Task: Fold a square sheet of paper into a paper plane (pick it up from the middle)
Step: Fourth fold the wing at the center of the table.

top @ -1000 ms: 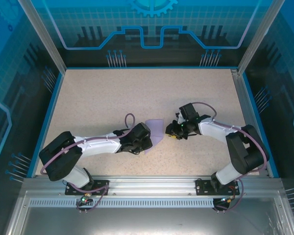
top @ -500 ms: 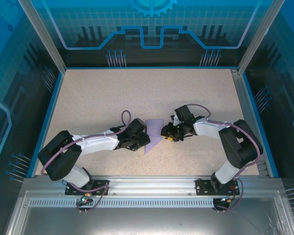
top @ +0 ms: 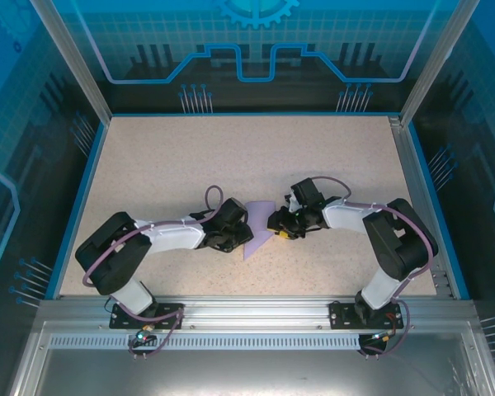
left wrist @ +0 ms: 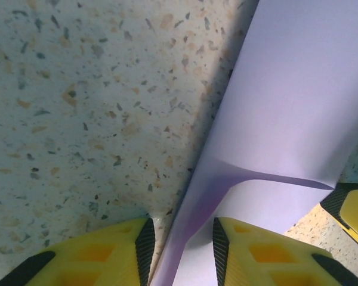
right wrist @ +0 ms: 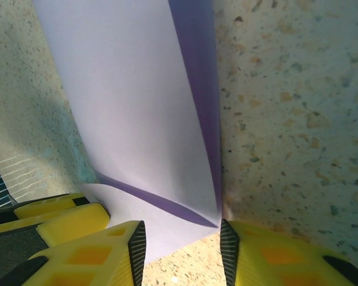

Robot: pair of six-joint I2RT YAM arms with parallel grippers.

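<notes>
Top external view has the left tool (top: 246,237) lying low on the speckled tabletop (top: 173,157), just left of centre, its tip at the left edge of the lavender sheet (top: 260,216). The sheet lies partly folded near the middle, between the two arms. Left wrist view shows this tool's jaws partly open: the sheet's raised fold runs up between the yellow fingers (left wrist: 107,253), with a sliver of tabletop beside the left one. Further right, the right tool (top: 274,224) meets the sheet's right edge. Right wrist view shows its jaws open too, a folded corner of the sheet lying between them.
</notes>
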